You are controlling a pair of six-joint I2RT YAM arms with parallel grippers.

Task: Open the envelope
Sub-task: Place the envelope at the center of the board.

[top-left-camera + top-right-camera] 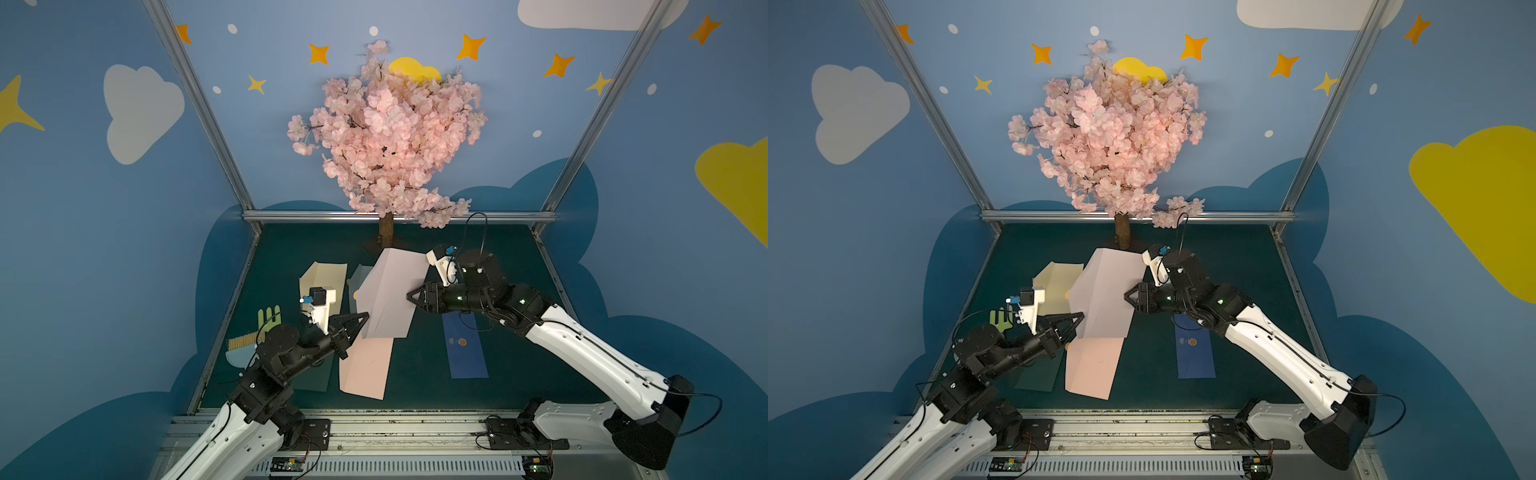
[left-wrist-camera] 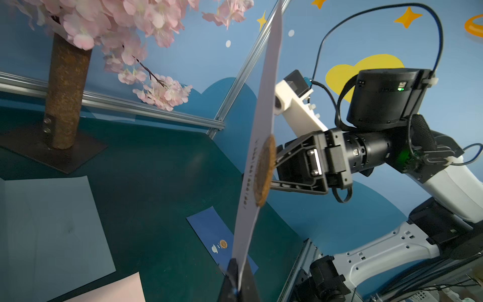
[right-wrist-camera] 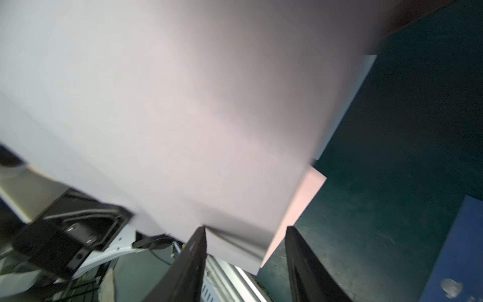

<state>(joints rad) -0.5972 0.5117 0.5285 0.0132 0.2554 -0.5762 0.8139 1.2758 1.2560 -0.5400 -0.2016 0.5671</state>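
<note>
Clamping shut with the left gripper [image 1: 366, 316] on the corner of the pale lilac envelope [image 1: 390, 291] farthest from the blossom tree [image 1: 386, 137], and gaping with the right gripper [image 1: 409, 296] at the opposite edge, fingers [image 3: 193, 261] spread beside the brown wax seal [image 2: 264, 170] and gripping nothing. Hanging the envelope raised and tilted off the green table [image 1: 291, 249] just in front of the tree's trunk [image 1: 385, 232], with a pink sheet [image 1: 365, 365] and a dark blue envelope [image 1: 465, 349] lying farther out from the tree.
</note>
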